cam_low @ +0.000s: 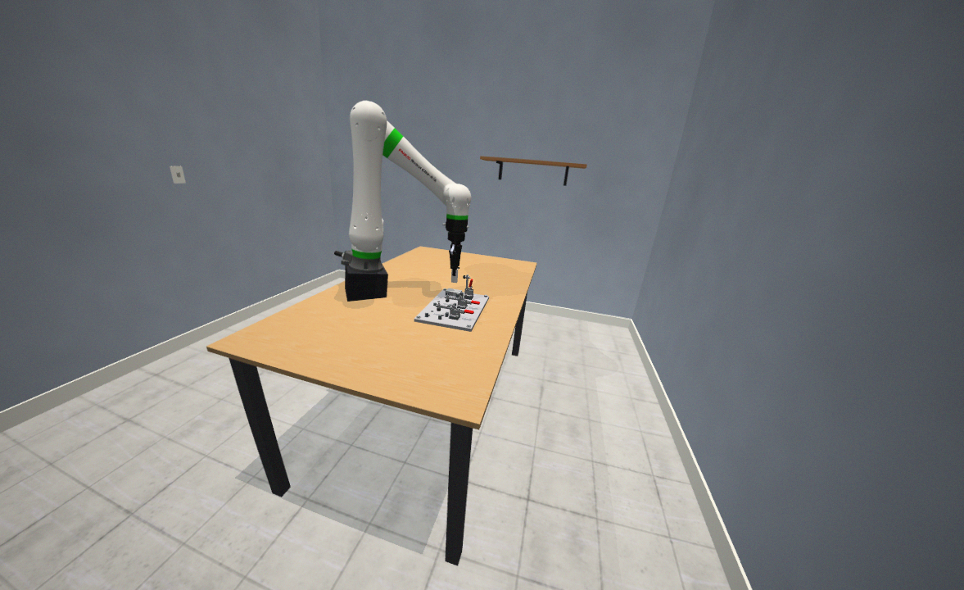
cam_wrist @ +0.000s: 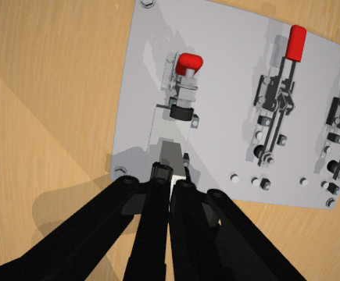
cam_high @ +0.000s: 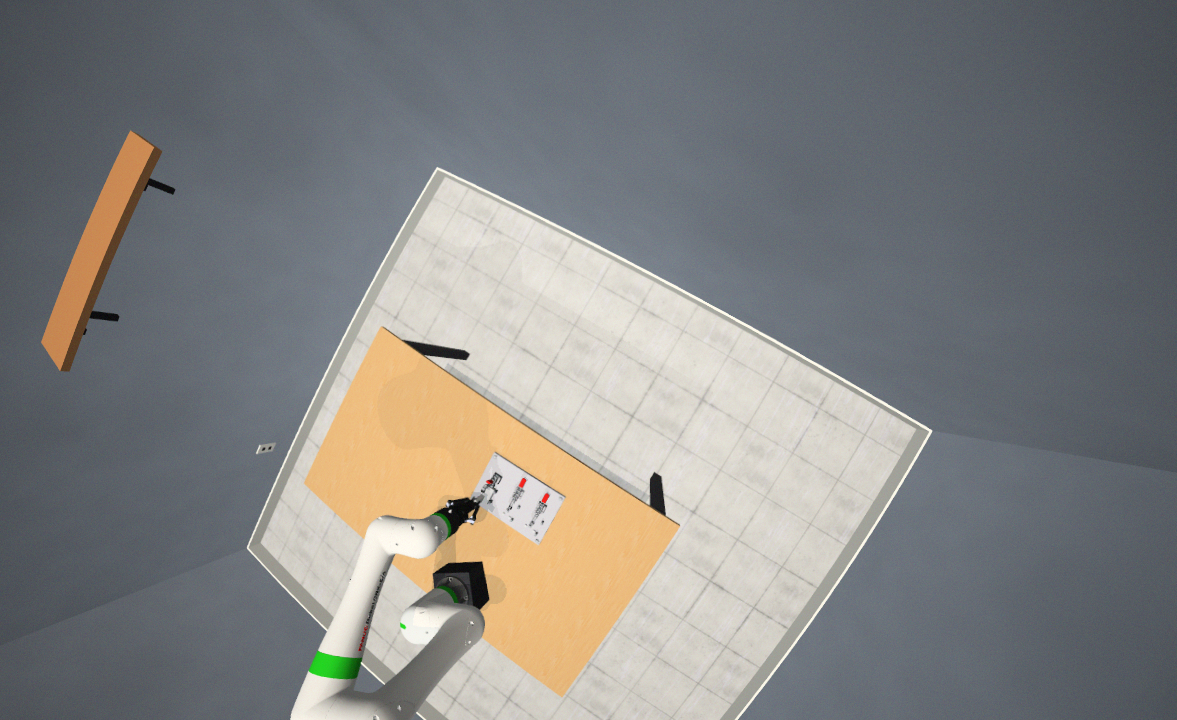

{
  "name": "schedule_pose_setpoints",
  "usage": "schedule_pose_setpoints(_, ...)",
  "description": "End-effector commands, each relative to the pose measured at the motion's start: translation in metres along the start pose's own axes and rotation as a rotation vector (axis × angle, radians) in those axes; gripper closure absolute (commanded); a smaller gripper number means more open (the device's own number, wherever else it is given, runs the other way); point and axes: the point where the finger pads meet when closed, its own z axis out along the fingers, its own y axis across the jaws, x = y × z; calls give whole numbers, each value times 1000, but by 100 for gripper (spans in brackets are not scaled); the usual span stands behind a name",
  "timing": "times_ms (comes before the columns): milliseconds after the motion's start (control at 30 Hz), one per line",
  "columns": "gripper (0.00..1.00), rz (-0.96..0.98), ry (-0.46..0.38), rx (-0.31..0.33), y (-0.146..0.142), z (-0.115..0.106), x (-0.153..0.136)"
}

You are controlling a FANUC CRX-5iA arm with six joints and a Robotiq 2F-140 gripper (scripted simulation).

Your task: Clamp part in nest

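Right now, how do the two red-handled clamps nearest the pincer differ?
The nearest clamp's red handle stands up, seen end-on as a short stub; the middle clamp's red handle lies flat, long against the grey fixture plate. A pale part lies in the nearest nest; the middle nest shows bare pads. Both share red grips and dark linkages.
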Motion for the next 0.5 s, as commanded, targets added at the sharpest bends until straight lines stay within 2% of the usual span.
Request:
schedule_pose_setpoints(0, 100, 0, 0, 0, 0, 3, 0)
schedule_pose_setpoints(467, 100, 0, 0, 0, 0, 20, 0)
